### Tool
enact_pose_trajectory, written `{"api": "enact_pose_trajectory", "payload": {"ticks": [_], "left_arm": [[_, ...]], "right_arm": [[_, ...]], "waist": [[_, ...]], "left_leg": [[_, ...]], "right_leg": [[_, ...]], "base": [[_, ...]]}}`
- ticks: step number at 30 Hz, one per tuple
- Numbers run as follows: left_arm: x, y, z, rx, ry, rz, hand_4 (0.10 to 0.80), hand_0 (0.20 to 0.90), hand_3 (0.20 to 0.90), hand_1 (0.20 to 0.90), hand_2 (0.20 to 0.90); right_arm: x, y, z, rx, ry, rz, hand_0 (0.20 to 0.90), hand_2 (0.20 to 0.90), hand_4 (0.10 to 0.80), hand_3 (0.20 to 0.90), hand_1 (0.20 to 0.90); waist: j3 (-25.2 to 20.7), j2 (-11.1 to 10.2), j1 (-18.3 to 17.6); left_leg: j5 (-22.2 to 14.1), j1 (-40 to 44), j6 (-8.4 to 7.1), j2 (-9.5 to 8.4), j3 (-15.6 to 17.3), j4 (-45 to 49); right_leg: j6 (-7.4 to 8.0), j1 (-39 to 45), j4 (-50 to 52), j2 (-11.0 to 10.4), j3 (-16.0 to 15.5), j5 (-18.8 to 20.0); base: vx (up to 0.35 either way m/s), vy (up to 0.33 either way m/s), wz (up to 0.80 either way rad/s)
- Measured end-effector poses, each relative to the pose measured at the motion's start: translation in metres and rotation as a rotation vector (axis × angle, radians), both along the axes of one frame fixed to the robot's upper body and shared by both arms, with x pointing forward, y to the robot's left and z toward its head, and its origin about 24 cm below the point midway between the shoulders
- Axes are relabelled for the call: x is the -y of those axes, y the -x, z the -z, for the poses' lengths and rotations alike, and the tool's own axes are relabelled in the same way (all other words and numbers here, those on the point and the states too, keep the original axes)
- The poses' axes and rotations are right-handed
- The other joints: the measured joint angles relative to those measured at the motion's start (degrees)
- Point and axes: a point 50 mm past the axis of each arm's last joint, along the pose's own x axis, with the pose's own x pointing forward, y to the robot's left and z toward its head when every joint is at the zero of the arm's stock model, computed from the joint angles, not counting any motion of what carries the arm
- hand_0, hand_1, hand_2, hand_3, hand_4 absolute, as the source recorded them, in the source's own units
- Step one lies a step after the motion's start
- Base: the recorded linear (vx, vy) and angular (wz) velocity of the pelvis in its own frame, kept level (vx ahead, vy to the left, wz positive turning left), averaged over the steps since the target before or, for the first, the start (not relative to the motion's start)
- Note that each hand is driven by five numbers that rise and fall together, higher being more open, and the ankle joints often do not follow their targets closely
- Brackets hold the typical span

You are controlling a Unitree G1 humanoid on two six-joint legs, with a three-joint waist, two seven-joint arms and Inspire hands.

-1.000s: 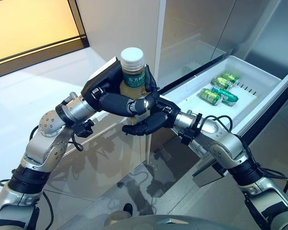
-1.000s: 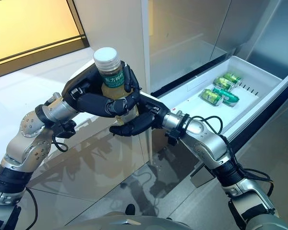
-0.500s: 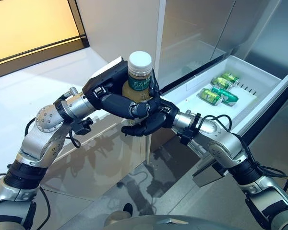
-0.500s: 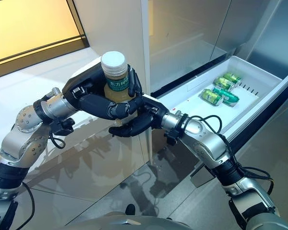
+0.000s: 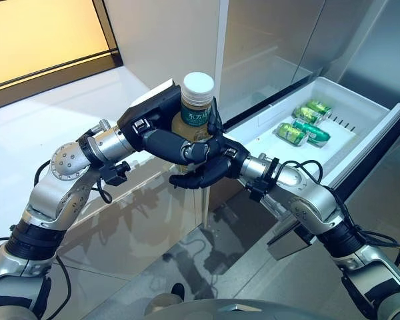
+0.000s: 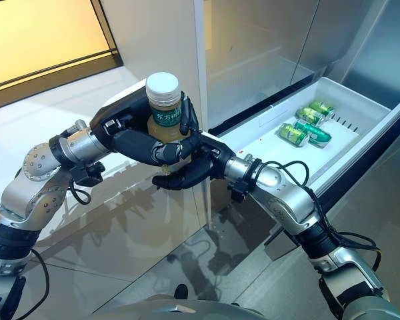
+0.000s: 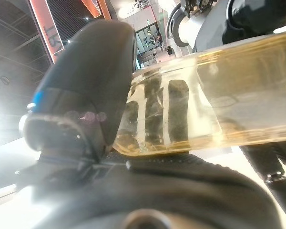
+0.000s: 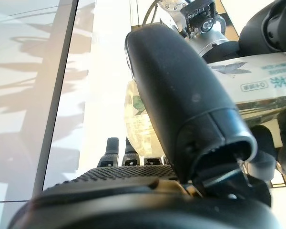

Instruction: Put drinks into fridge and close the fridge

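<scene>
The left hand (image 5: 161, 135) has its fingers curled round an upright bottle (image 5: 195, 107), while the right hand (image 5: 207, 170), fingers loosely straight, cups beneath it beside the open fridge drawer (image 5: 360, 110).

Perhaps a showroom kitchen — steel fridge (image 5: 273, 40), open drawer (image 5: 360, 110), glossy floor (image 5: 47, 127).

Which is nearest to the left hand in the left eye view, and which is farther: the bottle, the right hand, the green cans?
1. Bottle: gripped in the left hand.
2. Right hand: just beneath the bottle.
3. Green cans: in the open white drawer, far right.
</scene>
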Motion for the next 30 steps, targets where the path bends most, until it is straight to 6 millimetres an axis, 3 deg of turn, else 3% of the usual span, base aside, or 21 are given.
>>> {"api": "enact_pose_trajectory", "payload": {"ticks": [26, 27, 28, 30], "left_arm": [[0.0008, -0.0029, -0.0024, -0.025, -0.001, 0.0, 0.1, 0.3, 0.2, 0.3, 0.3], [0.0008, -0.0029, -0.0024, -0.027, 0.0, 0.001, 0.1, 0.3, 0.2, 0.3, 0.3], [0.0008, -0.003, -0.0024, -0.029, 0.0, 0.001, 0.1, 0.3, 0.2, 0.3, 0.3], [0.0007, -0.003, -0.0028, -0.028, 0.0, 0.001, 0.1, 0.3, 0.2, 0.3, 0.3]], "right_arm": [[-0.0027, 0.0004, 0.0001, -0.01, -0.032, 0.02, 0.9, 0.9, 0.8, 0.9, 0.9], [-0.0027, 0.0004, 0.0001, -0.01, -0.032, 0.02, 0.516, 0.516, 0.353, 0.453, 0.516], [-0.0026, 0.0004, 0.0001, -0.01, -0.032, 0.02, 0.3, 0.3, 0.1, 0.2, 0.3], [-0.0027, 0.0007, -0.0002, -0.008, -0.031, 0.019, 0.3, 0.3, 0.1, 0.2, 0.3]], "waist": [[-0.05, 0.13, -0.29], [-0.05, 0.13, -0.31], [-0.05, 0.13, -0.31], [-0.05, 0.13, -0.28]], "left_leg": [[0.0, -0.02, 0.0, 0.0, -0.01, 0.0], [0.0, -0.02, 0.0, 0.0, -0.01, 0.0], [0.0, -0.02, 0.0, 0.0, -0.01, 0.0], [0.0, -0.03, 0.0, 0.0, -0.02, 0.0]], "right_leg": [[0.0, 0.0, 0.0, -0.01, 0.0, 0.0], [0.0, 0.0, 0.0, -0.01, 0.0, 0.0], [0.0, 0.0, 0.0, -0.01, 0.0, 0.0], [0.0, 0.0, 0.0, 0.0, 0.0, 0.0]], "base": [[0.0, 0.0, 0.0], [0.0, 0.0, 0.0], [0.0, 0.0, 0.0], [0.0, 0.0, 0.0]]}}
